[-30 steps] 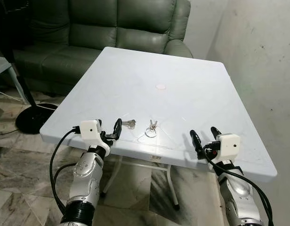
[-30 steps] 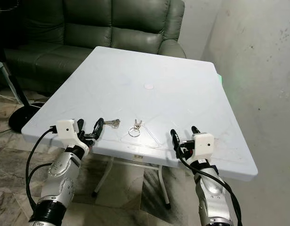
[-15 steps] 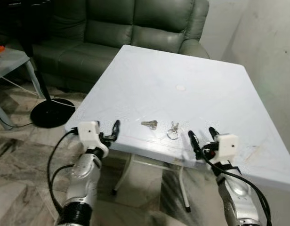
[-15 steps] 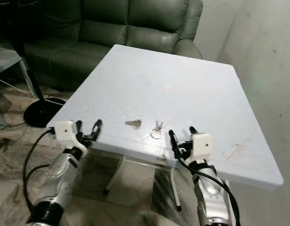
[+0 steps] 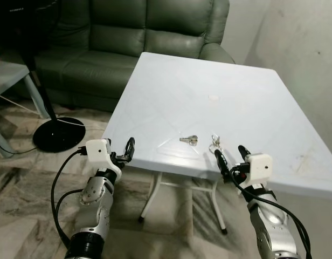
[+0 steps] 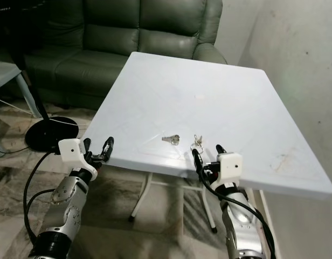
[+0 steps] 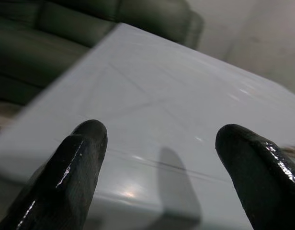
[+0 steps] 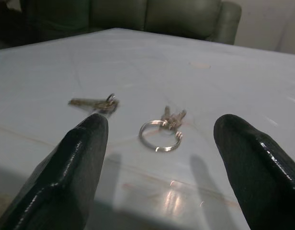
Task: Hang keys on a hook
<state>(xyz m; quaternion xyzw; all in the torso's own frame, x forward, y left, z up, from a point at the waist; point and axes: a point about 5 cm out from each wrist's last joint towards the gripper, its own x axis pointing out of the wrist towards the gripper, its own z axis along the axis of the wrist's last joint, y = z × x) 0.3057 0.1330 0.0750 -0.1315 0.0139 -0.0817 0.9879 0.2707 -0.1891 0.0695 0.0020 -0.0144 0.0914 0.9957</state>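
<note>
Lowest in the left eye view, the two silver arms rise from the bottom edge. The right gripper hovers at the near edge of the white table, lower right of centre, its black fingers spread wide and holding nothing. The left gripper sits lower left of centre, just off the table's near-left corner, likewise spread and empty.

Just beyond the right gripper, on the tabletop, lies the key ring, a bunch of keys on a round ring. In the right wrist view it sits between the two fingertips, ring nearest the gripper and the keys fanned away from it, so its long axis runs roughly along the gripper's line of reach. A second bunch of keys lies just to the left of the ring, apart from it, lengthwise across the frame.

The right arm is clearly the nearer: the ring lies straight ahead of its open fingers, while the left gripper is well apart from both sets. A short forward reach looks like all that is needed.

Further back, the tabletop carries a small round mark. Beyond it stands a dark green sofa, with a fan base on the floor at left. I cannot make out a hook.
</note>
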